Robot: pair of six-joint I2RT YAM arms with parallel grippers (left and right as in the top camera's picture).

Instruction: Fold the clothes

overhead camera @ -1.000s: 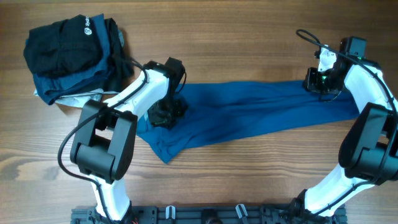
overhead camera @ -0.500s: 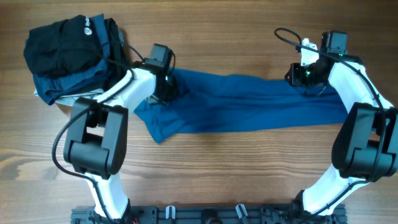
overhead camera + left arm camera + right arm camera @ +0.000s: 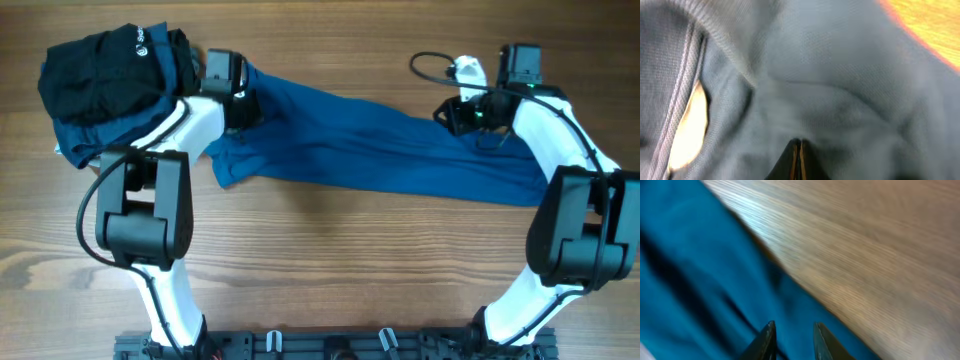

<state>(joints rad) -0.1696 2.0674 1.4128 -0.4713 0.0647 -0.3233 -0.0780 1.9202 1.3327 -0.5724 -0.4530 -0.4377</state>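
Observation:
The blue polo shirt lies stretched out in a long band across the wooden table, from upper left to lower right. My left gripper is at its upper left end, next to the dark pile, shut on the shirt fabric. In the left wrist view the closed jaws are buried in blue cloth with a seamed edge at left. My right gripper is above the shirt's upper right edge. In the right wrist view its fingers stand narrowly apart, over blue fabric.
A pile of a black garment with a white logo and dark folded pieces sits at the back left, touching the left arm's side. Bare wooden table lies in front of the shirt and shows in the right wrist view.
Both grippers have moved left and toward the back of the table, only the left one dragging the shirt with it. The shirt's left end now reaches the dark pile.

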